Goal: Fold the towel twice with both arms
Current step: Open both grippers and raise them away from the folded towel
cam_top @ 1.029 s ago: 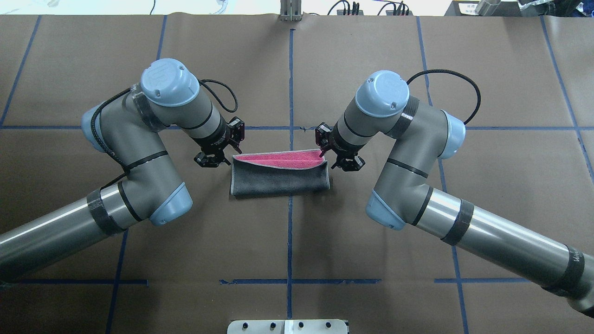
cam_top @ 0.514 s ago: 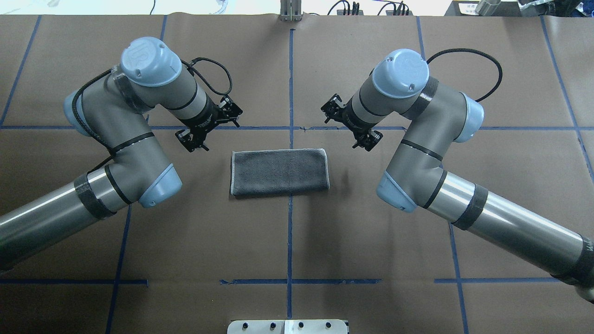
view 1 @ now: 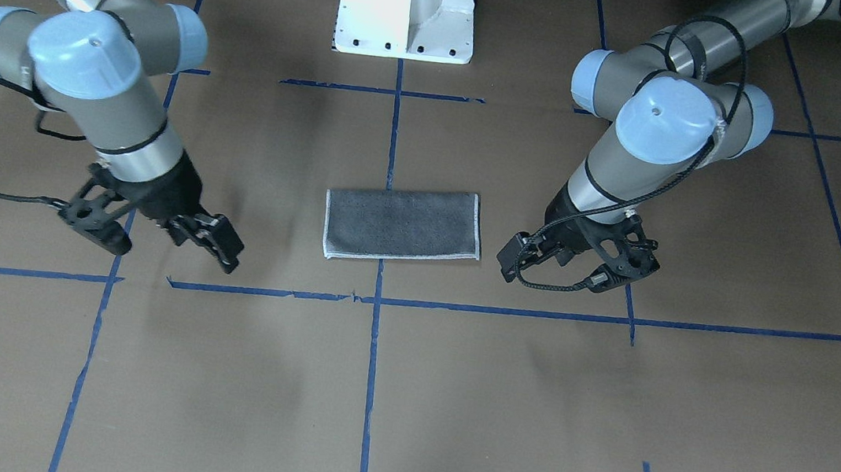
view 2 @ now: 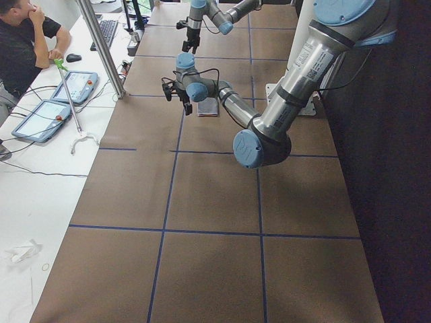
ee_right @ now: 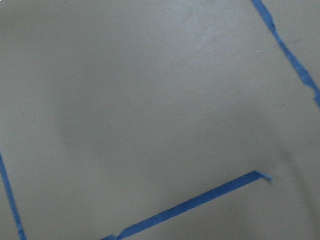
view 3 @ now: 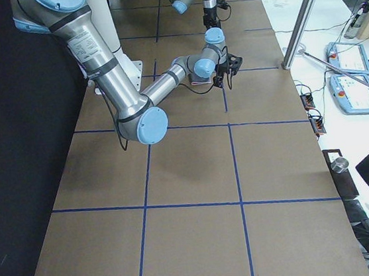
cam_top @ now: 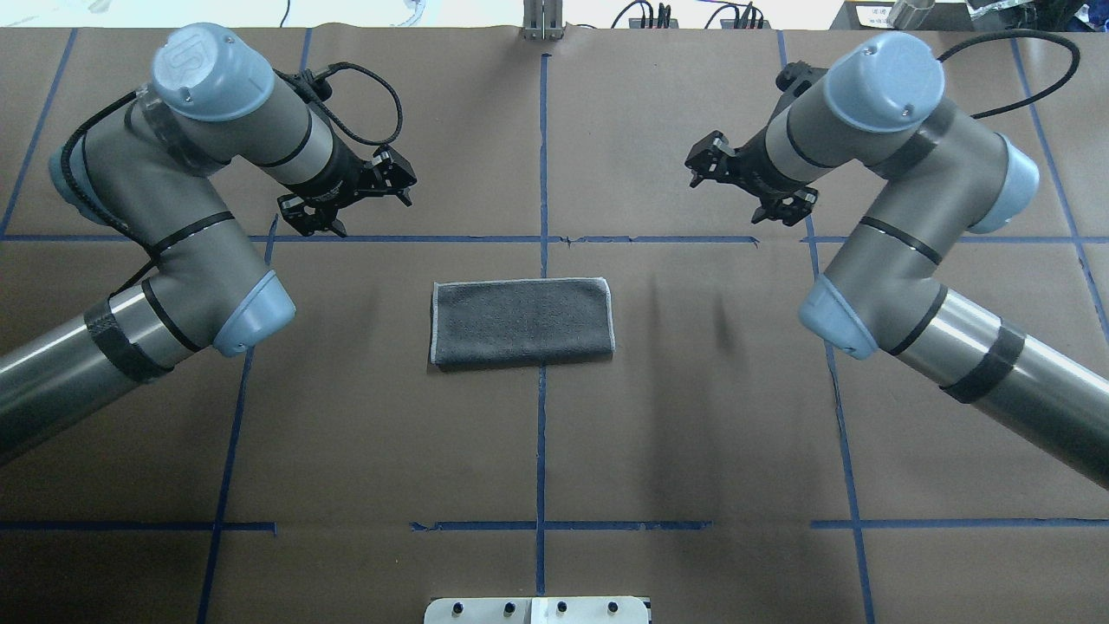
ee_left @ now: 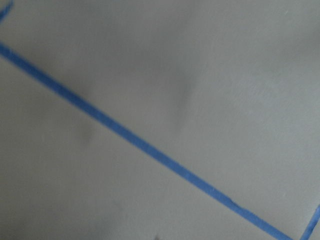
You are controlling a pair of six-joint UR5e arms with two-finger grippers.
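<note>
The towel (cam_top: 522, 321) lies flat at the table's middle, folded into a rectangle with its dark grey face up and a whitish border; no pink shows. It also shows in the front view (view 1: 403, 224). My left gripper (cam_top: 357, 206) is open and empty, raised beyond the towel's far left corner; in the front view it (view 1: 573, 272) is on the right. My right gripper (cam_top: 745, 191) is open and empty, beyond and right of the towel; in the front view it (view 1: 155, 236) is on the left. Both wrist views show only brown paper and blue tape.
The white pedestal base (view 1: 407, 5) stands at the robot's side of the table. Blue tape lines (cam_top: 542, 173) cross the brown paper. A metal plate (cam_top: 537, 610) sits at the near edge. An operator (view 2: 20, 40) sits by tablets (view 2: 40, 118) beside the table.
Both grippers let go of the towel's upper edge, which dropped flat and hid the pink face. Both arms then rose and moved away from the towel, outward and toward the far side.
</note>
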